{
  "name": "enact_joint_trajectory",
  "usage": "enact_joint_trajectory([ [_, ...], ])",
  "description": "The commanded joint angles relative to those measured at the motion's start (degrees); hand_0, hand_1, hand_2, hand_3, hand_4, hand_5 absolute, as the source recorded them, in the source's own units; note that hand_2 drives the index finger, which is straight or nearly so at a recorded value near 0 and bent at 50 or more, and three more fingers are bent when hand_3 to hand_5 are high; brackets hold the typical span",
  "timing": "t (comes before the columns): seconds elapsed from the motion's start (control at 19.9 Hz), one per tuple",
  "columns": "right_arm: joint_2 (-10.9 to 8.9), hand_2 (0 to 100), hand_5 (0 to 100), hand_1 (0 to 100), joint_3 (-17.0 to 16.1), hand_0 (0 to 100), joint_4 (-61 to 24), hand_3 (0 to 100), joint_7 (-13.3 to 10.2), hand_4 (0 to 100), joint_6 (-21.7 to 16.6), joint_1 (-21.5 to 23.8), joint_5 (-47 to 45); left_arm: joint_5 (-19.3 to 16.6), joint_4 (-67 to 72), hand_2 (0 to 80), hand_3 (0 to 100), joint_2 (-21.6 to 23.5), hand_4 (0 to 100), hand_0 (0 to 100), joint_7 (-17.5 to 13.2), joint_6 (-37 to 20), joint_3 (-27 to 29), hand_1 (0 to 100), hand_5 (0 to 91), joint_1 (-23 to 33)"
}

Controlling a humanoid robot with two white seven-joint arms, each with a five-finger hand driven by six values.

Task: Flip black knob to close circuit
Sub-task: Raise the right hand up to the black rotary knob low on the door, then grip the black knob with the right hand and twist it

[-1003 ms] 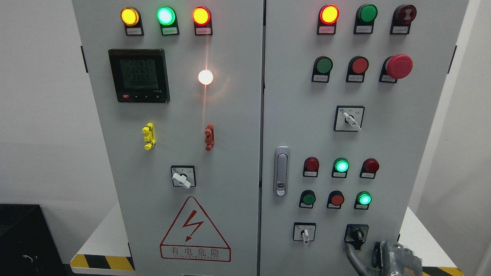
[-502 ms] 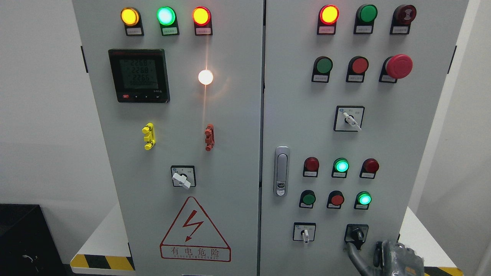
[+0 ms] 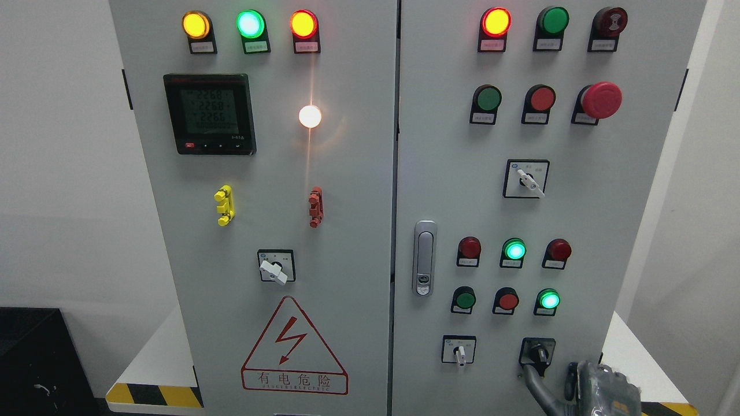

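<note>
Low on panel, black knob [image 3: 539, 353] points down-right.

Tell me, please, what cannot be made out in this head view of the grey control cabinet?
- Right hand: cut off by the bottom edge, finger pose unclear.
- Black rotary knob: too small to read its position markings.
- White labels under the round indicator lamps: print too small.
- Left hand: out of frame.

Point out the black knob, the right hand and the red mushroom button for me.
black knob [image 3: 539, 352]: head view, on its handle.
right hand [image 3: 604, 388]: head view, on its back.
red mushroom button [image 3: 601, 99]: head view, on its cap.
</note>
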Motion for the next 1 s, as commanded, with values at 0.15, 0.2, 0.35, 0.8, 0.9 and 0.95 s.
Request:
enact_joint_trajectory([
  [0.15, -0.27, 90, 100, 0, -2.29, 0, 0.24, 100, -0.06, 94, -0.11, -0.25, 0.02, 0.03, -1.76, 0.0, 0, -0.01, 0, 12, -0.03, 0.03, 0.0, 56, 0.0, 1.32],
  [0.2, -0.27, 90, 100, 1, -2.29, 0, 0.24, 100, -0.06, 94, -0.2, -0.25, 0.02, -0.06, -1.76, 0.0, 0, -0.01, 0, 12, -0.03, 0.03, 0.0, 56, 0.0, 1.23],
  [0.35, -0.36, 90, 100, 1, -2.38, 0, 0.24, 100, -0.06, 94, -0.2, -0.25, 0.02, 0.03, -1.76, 0.0, 0, -0.01, 0, 12, -0.03, 0.03, 0.0, 56, 0.0, 1.32],
  [0.8, -0.36, 90, 100, 2, -2.99, 0, -0.02, 100, -0.06, 94, -0.37, -0.25, -0.06, 0.03, -1.76, 0.0, 0, -0.01, 0, 12, -0.03, 0.03, 0.0, 56, 0.0, 1.32],
  [0.9, -0.36, 90, 100, 2, -3.08, 0, -0.02, 100, 0.02, 94, -0.37, -0.25, -0.06, -0.06, -1.67, 0.0, 0, -0.01, 0, 12, -0.03, 0.03, 0.0, 56, 0.0, 1.32],
  [0.95, -0.45, 90, 100, 2, -3.08, 0, 0.06, 100, -0.06, 94, -0.37, -0.25, -0.06, 0.03, -1.67, 0.0, 0, -0.01, 0, 12, -0.03, 0.03, 0.0, 56, 0.0, 1.32],
])
